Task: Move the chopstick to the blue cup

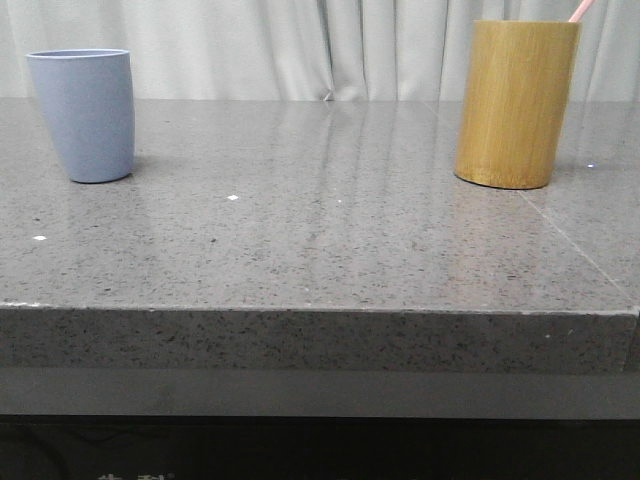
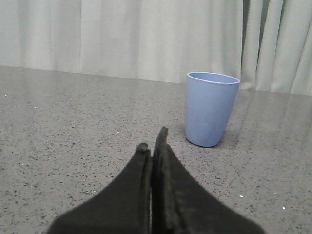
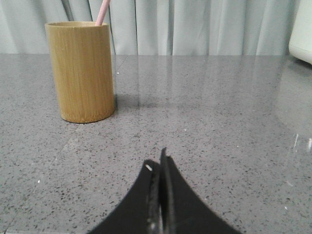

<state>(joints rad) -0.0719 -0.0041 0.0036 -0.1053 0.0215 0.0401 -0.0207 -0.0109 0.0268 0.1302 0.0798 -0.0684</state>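
Observation:
The blue cup (image 1: pixel 84 113) stands upright at the far left of the grey stone table; it also shows in the left wrist view (image 2: pixel 210 107). A pale pink chopstick end (image 1: pixel 581 10) pokes out of the tall bamboo holder (image 1: pixel 515 103) at the far right, and shows in the right wrist view (image 3: pixel 102 11) above the holder (image 3: pixel 81 71). My left gripper (image 2: pixel 153 146) is shut and empty, low over the table, short of the cup. My right gripper (image 3: pixel 157 163) is shut and empty, well short of the holder. Neither gripper shows in the front view.
The table's front edge (image 1: pixel 320 312) runs across the front view. A pale curtain (image 1: pixel 330 45) hangs behind the table. A white object (image 3: pixel 303 29) stands at the edge of the right wrist view, away from the holder.

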